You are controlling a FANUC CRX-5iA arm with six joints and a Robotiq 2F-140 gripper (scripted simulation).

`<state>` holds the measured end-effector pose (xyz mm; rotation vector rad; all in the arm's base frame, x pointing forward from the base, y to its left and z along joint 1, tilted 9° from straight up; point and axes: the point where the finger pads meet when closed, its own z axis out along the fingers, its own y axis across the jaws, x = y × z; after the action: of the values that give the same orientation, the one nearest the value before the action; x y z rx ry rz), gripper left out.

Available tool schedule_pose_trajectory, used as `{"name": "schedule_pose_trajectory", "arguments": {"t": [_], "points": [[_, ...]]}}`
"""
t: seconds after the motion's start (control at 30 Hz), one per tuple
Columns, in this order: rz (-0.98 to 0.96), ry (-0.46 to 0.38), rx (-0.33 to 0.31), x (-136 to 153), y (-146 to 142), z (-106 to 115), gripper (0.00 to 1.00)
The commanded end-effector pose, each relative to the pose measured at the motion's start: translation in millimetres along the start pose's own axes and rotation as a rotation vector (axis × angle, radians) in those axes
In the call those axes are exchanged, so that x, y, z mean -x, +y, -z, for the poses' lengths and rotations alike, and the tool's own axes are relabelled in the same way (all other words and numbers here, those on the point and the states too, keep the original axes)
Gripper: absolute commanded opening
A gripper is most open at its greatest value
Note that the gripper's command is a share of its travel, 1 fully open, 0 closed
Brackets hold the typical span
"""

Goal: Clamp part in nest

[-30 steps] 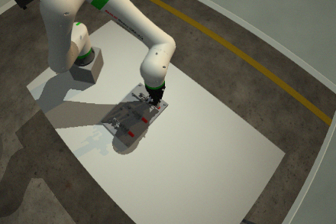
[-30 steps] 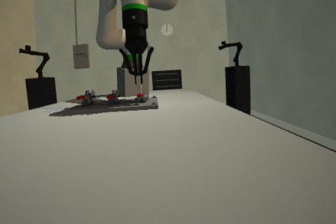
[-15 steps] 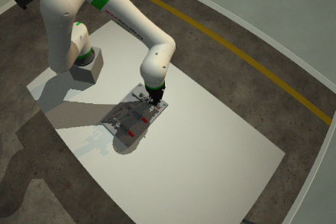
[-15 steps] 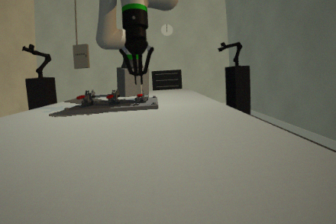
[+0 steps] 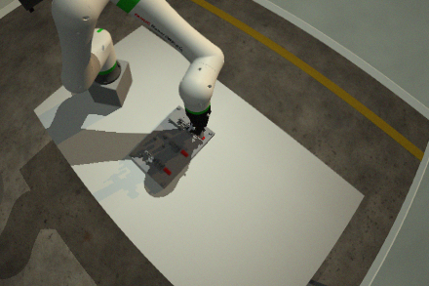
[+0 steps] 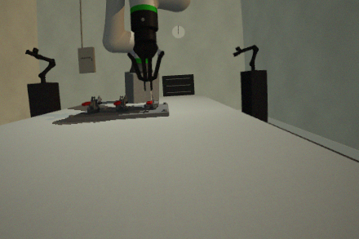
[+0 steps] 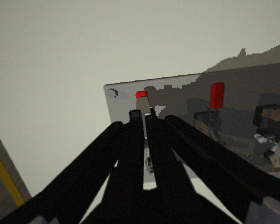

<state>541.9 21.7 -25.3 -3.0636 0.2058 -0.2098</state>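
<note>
Though the part itself is too dark and small to pick out, so its spot or nest can't be told, the plate (image 5: pixel 209 138) (image 6: pixel 163 112) (image 7: pixel 117 103) with the nests shows fine, lying on the counter (image 5: pixel 273 196) (image 6: pixel 183 164) (image 7: pixel 100 40). Three clamps along it have red handles: an end one (image 5: pixel 203 138) (image 6: pixel 149 103) (image 7: pixel 141 94) near the plate's lit corner, a middle one (image 5: pixel 184 153) (image 6: pixel 117 103) (image 7: pixel 217 95), and a far one (image 5: pixel 167 171) (image 6: pixel 86 104). Can't tell whether any clamp is locked. Pincer (image 5: pixel 198 131) (image 6: pixel 148 88) (image 7: pixel 142 105) is closed, nothing gripped, pointing down over the end clamp; contact with it can't be told. Shadow covers the middle and far clamps and most of the plate. White arm (image 5: pixel 166 20) (image 6: pixel 116 13) with green bands reaches over from a grey block (image 5: pixel 126 84) (image 6: pixel 130 88) on the counter. Further out, a yellow line (image 5: pixel 292 59) (image 7: pixel 10 180) runs along the floor. Exterior view also has two black stands, left (image 6: pixel 44 99) and right (image 6: pixel 254 95) in frame, each topped by a thin black arm, plus a round clock (image 6: pixel 178 32) and a wall box (image 6: pixel 86 59) on the back wall.
</note>
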Motion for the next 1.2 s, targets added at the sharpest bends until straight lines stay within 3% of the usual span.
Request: {"name": "schedule_pose_trajectory", "arguments": {"t": [0.0,0.43,1.17], "points": [[0.0,0.0,0.0,-0.2,0.0,0.1,0.0],[0.0,0.0,0.0,-0.2,0.0,7.3,0.0],[0.0,0.0,0.0,-0.2,0.0,63.7,0.0]]}}
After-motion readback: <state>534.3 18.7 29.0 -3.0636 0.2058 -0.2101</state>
